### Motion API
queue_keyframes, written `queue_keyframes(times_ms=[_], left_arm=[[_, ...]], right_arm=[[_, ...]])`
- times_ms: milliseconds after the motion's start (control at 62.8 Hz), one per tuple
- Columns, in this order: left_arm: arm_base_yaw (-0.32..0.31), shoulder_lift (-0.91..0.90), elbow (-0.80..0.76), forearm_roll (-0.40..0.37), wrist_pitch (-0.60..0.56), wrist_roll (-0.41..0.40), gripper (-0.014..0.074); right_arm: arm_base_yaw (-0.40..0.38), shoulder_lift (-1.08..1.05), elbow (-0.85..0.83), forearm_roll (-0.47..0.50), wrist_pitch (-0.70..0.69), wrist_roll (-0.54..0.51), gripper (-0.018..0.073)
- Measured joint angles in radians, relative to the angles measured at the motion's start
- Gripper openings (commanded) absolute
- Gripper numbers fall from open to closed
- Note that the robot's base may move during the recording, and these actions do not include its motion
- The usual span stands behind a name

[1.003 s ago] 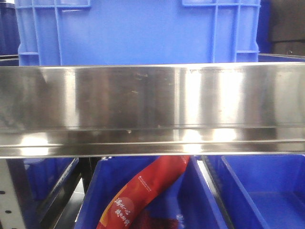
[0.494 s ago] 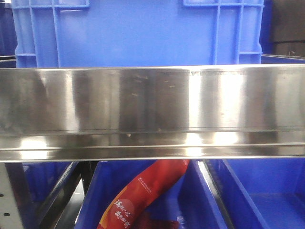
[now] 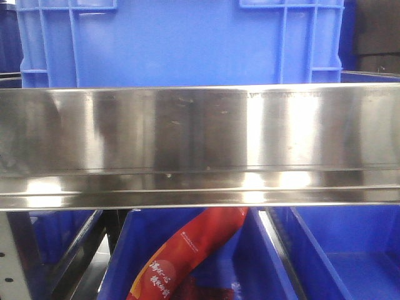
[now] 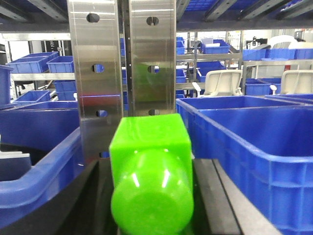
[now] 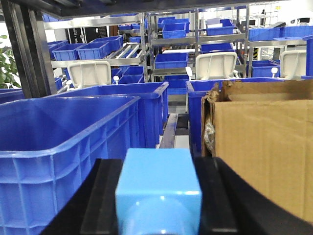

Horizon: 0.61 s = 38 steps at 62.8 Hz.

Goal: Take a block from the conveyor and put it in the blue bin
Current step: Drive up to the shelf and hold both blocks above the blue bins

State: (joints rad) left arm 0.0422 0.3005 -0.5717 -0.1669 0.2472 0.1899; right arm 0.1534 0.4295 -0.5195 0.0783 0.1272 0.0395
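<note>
"When the record was made, what did each tool carry, and why in that manner?" the inspector asked.

"My left tool (image 4: 151,166) was closed on the green block (image 4: 149,142), with a dark finger against either flank. My right tool (image 5: 159,196) was clamped likewise on the light blue block (image 5: 157,178). I judged that the side grip kept each block level for a clean release."

"Where did the blocks stand relative to the bins?"

"The green block hung before two steel uprights (image 4: 93,73), with the deep blue bin (image 4: 254,156) just beside it on the right. It was over no bin. The light blue block sat between the ribbed blue bin (image 5: 63,152) on its left and a cardboard box (image 5: 264,147) on its right, over neither. The conveyor was in no view."

"And the pose of the arms?"

"Both wrists were roughly level, and the tools pointed forward along the shelving rather than down into a bin. The front camera showed no arm, only a steel rail (image 3: 200,144), a blue crate (image 3: 181,44) above it and a red packet (image 3: 194,250) in a bin below. I judged the grasp made and the placing not begun. Each tool would have to come over a bin before opening."
</note>
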Motion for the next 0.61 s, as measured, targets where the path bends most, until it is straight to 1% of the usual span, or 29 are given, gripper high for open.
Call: queue_keyframes(times_ms=[80,159,255,382,462,605], left_arm=[[0.0,0.022,-0.031,-0.058,0.008,0.0,-0.0111],[0.0,0.054,-0.085,-0.094,0.031,0.002,-0.0111],[0.0,0.123,-0.187,-0.111,0.104,0.042,-0.0111],[0.0,0.239,-0.311,-0.145,0.206,0.103,-0.0111],[0.0,0.312,-0.369,-0.202,0.24,0.144,-0.0111],[-0.003,0.436,-0.454,-0.343,0.269,0.263,-0.0111]], right_arm=[[0.0,0.0,-0.005,0.0,0.005,0.0,-0.0162],[0.008,0.01,-0.042,0.0,0.016,0.0,-0.0162],[0.034,0.055,-0.127,0.002,0.016,0.0,-0.0162],[0.087,0.16,-0.245,0.002,0.016,0.0,-0.0162],[0.135,0.256,-0.307,0.002,0.016,0.0,-0.0162],[0.223,0.427,-0.411,0.002,0.018,0.0,-0.0162]])
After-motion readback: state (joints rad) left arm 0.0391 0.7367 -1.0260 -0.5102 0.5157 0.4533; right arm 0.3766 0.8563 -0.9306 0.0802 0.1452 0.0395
